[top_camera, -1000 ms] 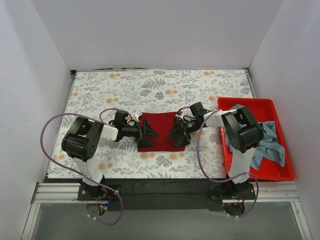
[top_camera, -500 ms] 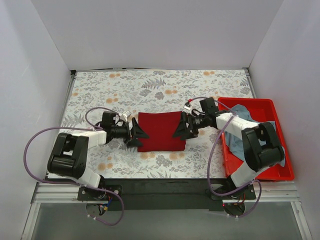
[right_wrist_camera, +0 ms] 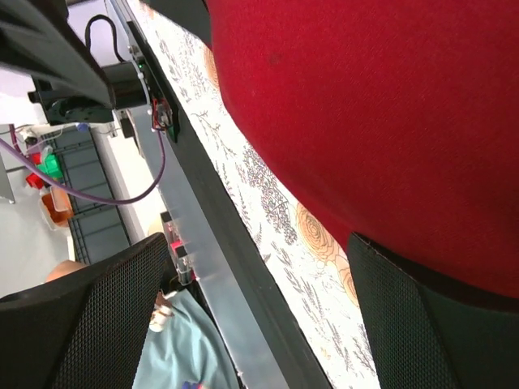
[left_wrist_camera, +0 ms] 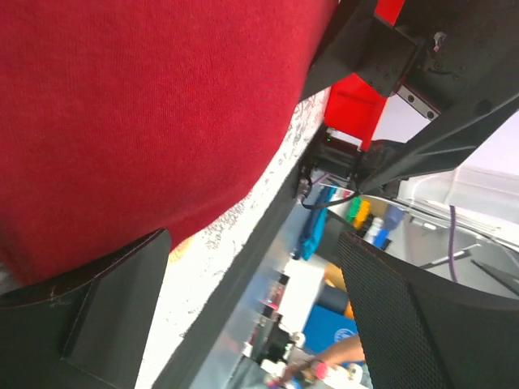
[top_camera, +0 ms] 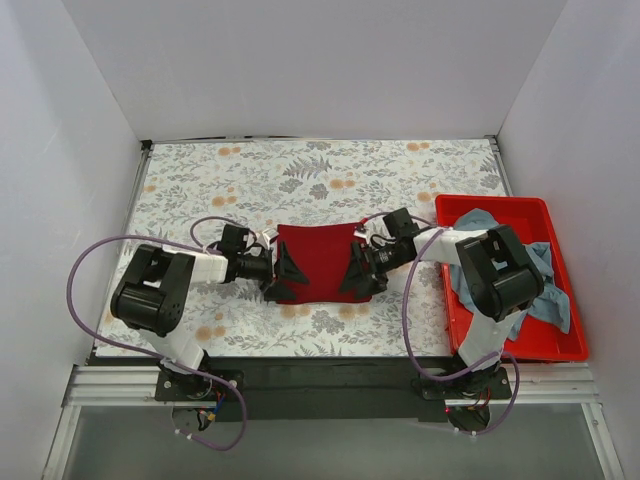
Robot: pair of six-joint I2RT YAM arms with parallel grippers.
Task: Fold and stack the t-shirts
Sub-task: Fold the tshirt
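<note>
Spread wide, pinching nothing: left fingers (left_wrist_camera: 105,324) against the near-left corner of the dark red t-shirt (top_camera: 320,260), right fingers (right_wrist_camera: 422,324) against its near-right corner. Lies folded into a rectangle on the floral tablecloth (top_camera: 200,180), bracketed by left gripper (top_camera: 284,277) and right gripper (top_camera: 357,272). Leaves the grey-blue t-shirt (top_camera: 548,295) crumpled in the red bin (top_camera: 500,203). Looks light, soft and limp, prone to sagging open. Best pinched at both corners, through all layers.
</note>
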